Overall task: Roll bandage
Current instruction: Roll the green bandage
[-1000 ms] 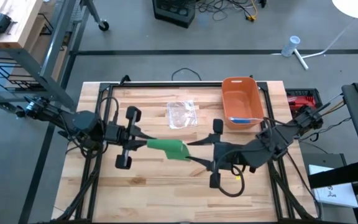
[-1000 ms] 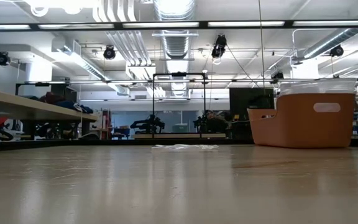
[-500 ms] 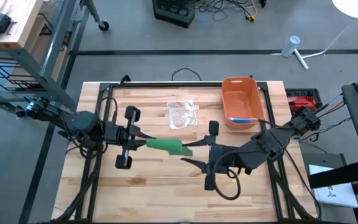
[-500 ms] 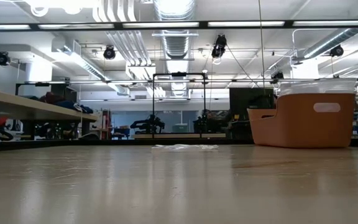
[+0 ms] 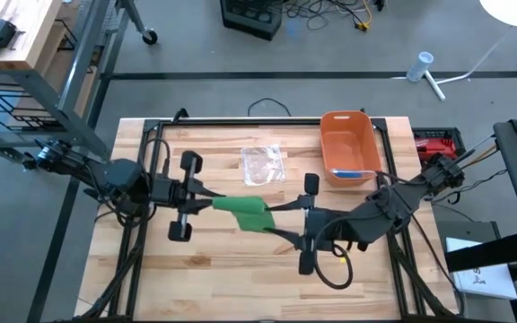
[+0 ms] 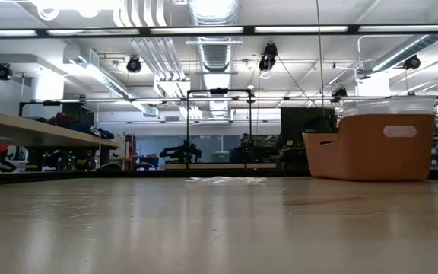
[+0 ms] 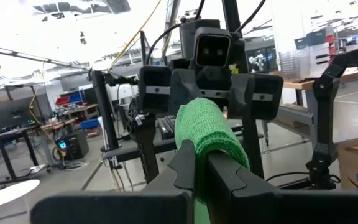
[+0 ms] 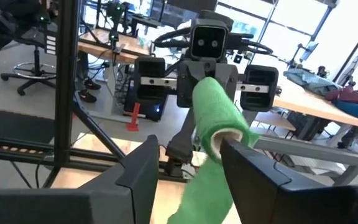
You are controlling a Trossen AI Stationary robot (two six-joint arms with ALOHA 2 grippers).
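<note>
Green elastic bandage (image 5: 245, 213), partly wound into a roll at one end, hangs in the air above the middle of the pale wooden-plank surface (image 5: 214, 274), stretched between the two arms. The left tool (image 5: 206, 205) is clamped narrow on one end of the roll. The right tool (image 5: 281, 222) stands part-open around the roll's other end, one finger (image 8: 253, 171) touching the white core. A second ago the right tool sat tight against the roll; half a second ago it had one finger at the roll's end and the other clear of the cloth; now it is still at the roll, which looks a little fatter and closer to the left tool. That reads as a regrip between turns, so the winding seems part-way done, with a short tail left. An orange plastic bin (image 5: 349, 149) and a clear plastic wrapper (image 5: 263, 164) lie behind, untouched.
</note>
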